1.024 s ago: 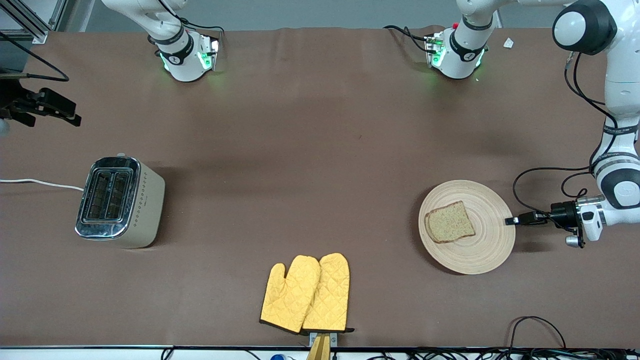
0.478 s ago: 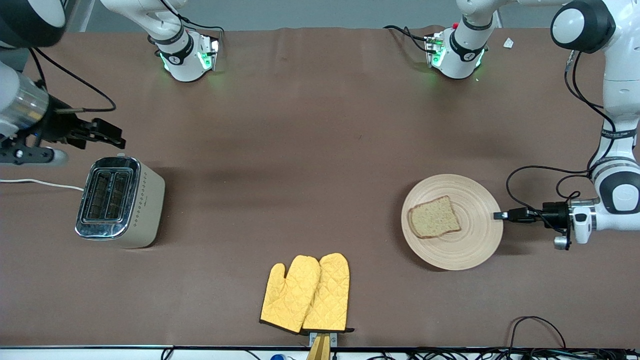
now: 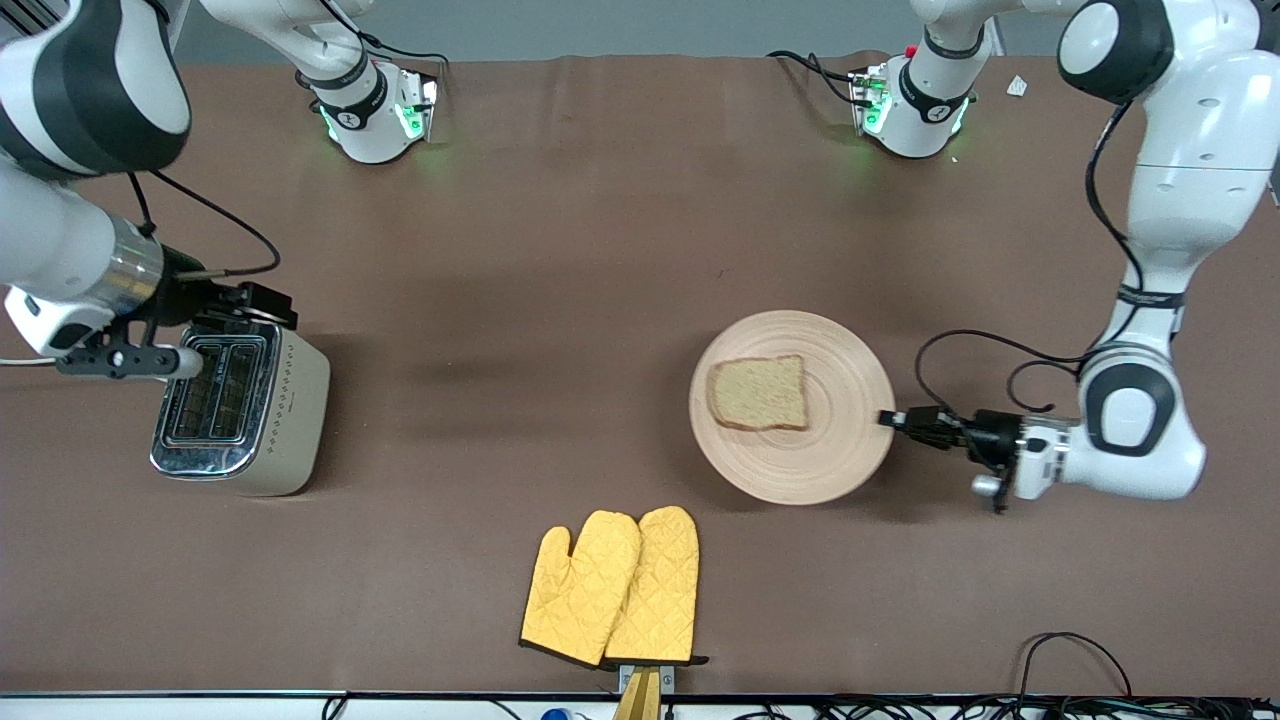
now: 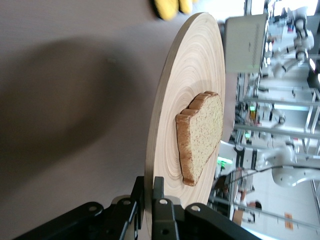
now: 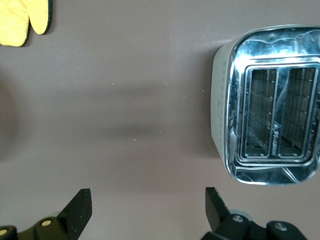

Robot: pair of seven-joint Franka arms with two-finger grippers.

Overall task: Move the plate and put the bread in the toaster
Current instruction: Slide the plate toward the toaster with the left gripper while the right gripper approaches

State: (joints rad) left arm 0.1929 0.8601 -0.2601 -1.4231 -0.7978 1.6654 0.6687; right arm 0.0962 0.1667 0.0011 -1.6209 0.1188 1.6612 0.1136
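Note:
The light-wood plate (image 3: 800, 468) is held up off the table with the bread slice (image 3: 758, 392) flat on it. My left gripper (image 3: 886, 419) is shut on the plate's rim at the edge toward the left arm's end. In the left wrist view the jaws (image 4: 149, 188) pinch the rim of the plate (image 4: 192, 75), and the bread (image 4: 202, 135) is on it. The cream toaster (image 3: 290, 400) stands at the right arm's end, both slots empty. My right gripper (image 3: 278, 306) is open and empty over the toaster's farther edge. In the right wrist view its jaws (image 5: 147, 201) are wide apart beside the toaster (image 5: 272, 120).
A pair of yellow oven mitts (image 3: 612, 585) lies near the table's front edge, nearer the camera than the plate. They also show in the right wrist view (image 5: 25, 20). The toaster's white cord (image 3: 20, 362) runs off the right arm's end.
My left gripper has carried the plate with the bread toward the right arm's end of the table. My right arm has swung in from the edge to over the toaster.

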